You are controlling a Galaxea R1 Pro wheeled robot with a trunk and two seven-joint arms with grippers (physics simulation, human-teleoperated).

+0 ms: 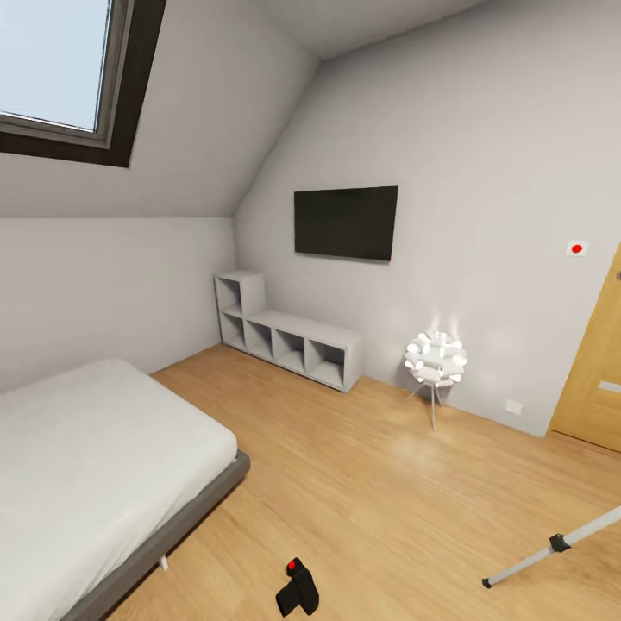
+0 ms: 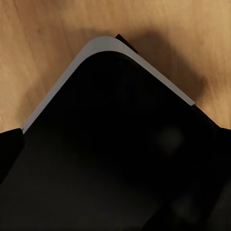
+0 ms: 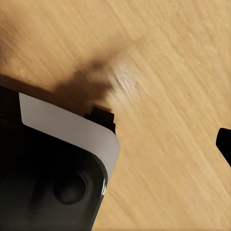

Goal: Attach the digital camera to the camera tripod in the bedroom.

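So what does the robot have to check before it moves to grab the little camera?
1. Digital camera found, lying on the wooden floor near the bed: ok.
2. Camera tripod found: ok, though just one leg shows.
3. Path between camera and tripod free: ok.
4. Floor lamp well away from both: ok.
5. Grippers open and ready: cannot tell.
6. Camera already on the tripod: not ok.

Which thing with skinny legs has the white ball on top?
The floor lamp by the wall. The tripod at the right edge shows just a silver leg.
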